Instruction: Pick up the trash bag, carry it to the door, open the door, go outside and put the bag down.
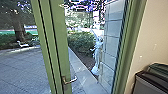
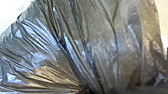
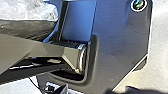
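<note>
A silvery-grey trash bag (image 2: 105, 45) looms close before the left wrist camera, its plastic drawn into tight folds that converge at the left gripper (image 2: 86, 90), which appears to be clamped on the gathered neck. The state of the right gripper cannot be told from its wrist view. In the head view, a green-framed door (image 1: 58, 37) with a metal lever handle (image 1: 71, 80) stands before the robot. Beyond the frame lie a paved yard (image 1: 22, 65), a tree trunk (image 1: 20, 30) with a small white seat (image 1: 23, 45) near it, and a leafy hedge (image 1: 81, 42). A pale statue (image 1: 97, 55) rises beside a panelled wall (image 1: 112, 37). At the robot's right, a dark bin (image 1: 147, 83) stands near a beige wall (image 1: 152, 37).
</note>
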### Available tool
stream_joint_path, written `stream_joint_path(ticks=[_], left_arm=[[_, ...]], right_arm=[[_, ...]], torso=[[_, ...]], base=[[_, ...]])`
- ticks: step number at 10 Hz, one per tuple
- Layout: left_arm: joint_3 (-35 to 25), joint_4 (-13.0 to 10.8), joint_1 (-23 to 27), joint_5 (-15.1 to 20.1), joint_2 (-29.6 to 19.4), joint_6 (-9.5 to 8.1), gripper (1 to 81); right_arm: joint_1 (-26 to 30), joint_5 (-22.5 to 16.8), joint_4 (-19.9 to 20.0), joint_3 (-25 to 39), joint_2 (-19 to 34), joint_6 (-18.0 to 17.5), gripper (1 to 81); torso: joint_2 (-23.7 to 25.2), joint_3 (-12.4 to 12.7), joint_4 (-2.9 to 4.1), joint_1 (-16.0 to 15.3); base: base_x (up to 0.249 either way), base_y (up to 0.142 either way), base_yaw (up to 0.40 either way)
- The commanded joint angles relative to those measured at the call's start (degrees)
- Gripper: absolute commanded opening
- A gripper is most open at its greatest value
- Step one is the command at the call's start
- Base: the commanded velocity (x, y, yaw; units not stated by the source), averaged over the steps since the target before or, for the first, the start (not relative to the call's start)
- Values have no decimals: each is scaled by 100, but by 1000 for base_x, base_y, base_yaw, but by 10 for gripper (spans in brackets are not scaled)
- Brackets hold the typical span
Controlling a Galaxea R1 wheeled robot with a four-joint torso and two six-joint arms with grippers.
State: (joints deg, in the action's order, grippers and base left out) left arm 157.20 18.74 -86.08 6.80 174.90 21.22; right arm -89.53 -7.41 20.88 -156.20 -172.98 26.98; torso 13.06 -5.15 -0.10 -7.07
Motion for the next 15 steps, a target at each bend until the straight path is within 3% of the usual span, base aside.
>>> stream_joint_path(ticks=[1,6,11,15], left_arm=[[-22,-28,297,410,-16,66,10],[-31,-28,297,410,-59,74,10],[-383,16,236,93,-306,66,10],[-1130,60,200,-65,-789,66,10]], right_arm=[[273,-410,-5,3,-2,9,811],[273,-411,-5,3,-2,9,811],[237,-419,4,73,95,18,811],[185,-419,-111,1084,657,53,811]], torso=[[0,0,0,0],[0,0,0,0],[0,0,0,0],[0,0,0,2]], base=[[0,0,0],[0,0,191],[0,0,318],[0,0,319]])
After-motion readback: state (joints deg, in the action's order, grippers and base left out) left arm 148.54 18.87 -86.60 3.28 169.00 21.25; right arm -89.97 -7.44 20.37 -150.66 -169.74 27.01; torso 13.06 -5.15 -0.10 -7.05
